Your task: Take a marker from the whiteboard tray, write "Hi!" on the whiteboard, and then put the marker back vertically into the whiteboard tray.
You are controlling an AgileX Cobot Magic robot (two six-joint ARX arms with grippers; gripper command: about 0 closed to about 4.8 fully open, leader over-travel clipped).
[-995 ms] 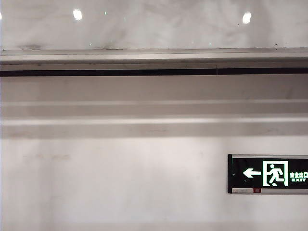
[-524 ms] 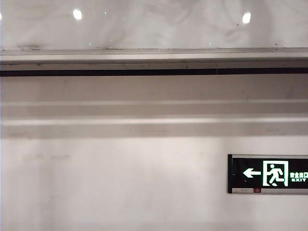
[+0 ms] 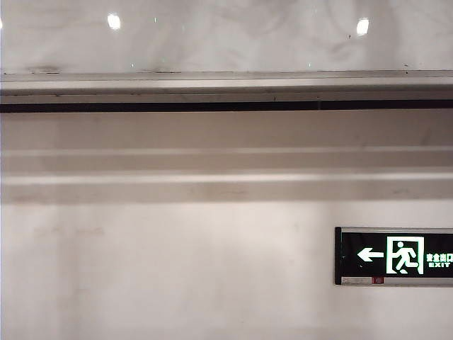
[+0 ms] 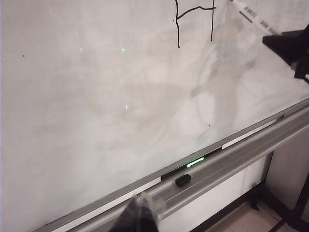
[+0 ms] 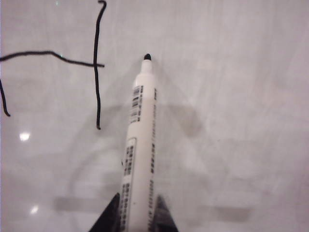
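the slim white plastic marker with a black tip [image 5: 141,145] is light, rigid and smooth-barrelled, so it could twist or slide under writing pressure; the hold belongs low on the barrel, well back from the nib, which is where the right gripper [image 5: 137,212] has it, both dark fingers pinched on its sides. its uncapped tip hangs near the large glossy white whiteboard [image 5: 231,96], just beside the black "H" strokes [image 5: 96,63]; whether the nib touches the surface is hard to tell from here. in the left wrist view the marker [image 4: 253,15] slants toward the board beside the "H" [image 4: 193,19].

the left gripper [image 4: 140,215] sits low by the long pale grey metal whiteboard tray [image 4: 241,150], only a blurred dark finger showing, its jaws shut on nothing. a small black cap-like piece [image 4: 183,180] lies in the tray, well apart from the writing. the exterior view shows the tray [image 3: 226,85] and a green exit sign [image 3: 396,256], no arms. nothing blocks the board beside the "H".
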